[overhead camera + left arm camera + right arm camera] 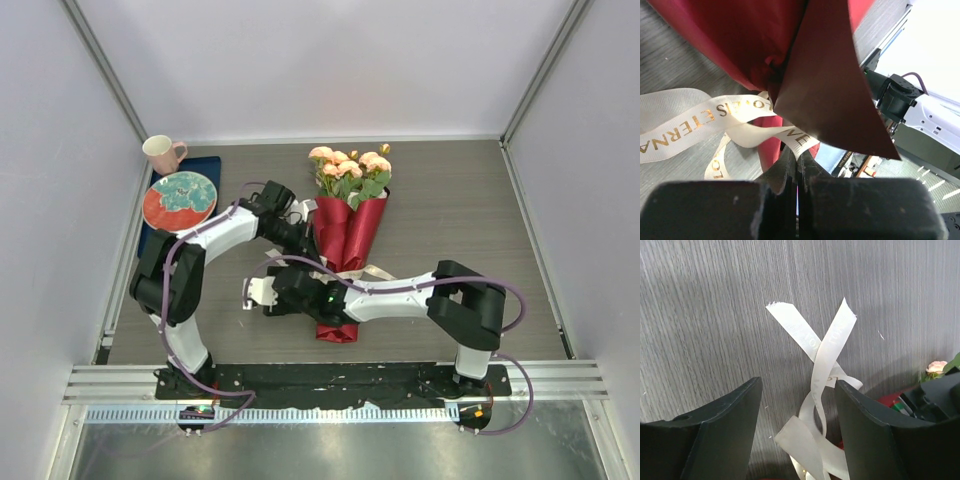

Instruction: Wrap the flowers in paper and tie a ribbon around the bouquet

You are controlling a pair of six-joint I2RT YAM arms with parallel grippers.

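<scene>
Where it loops, cream ribbon [685, 117] shows gold lettering.

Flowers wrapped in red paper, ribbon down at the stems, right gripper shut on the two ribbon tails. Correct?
One thing is off: the right gripper is open, not shut. The right wrist view shows its fingers standing wide apart, with the crossed tails of the ribbon lying loose between them, ungripped. The rest holds: the flowers sit in the red paper, with the ribbon at the stems.
</scene>
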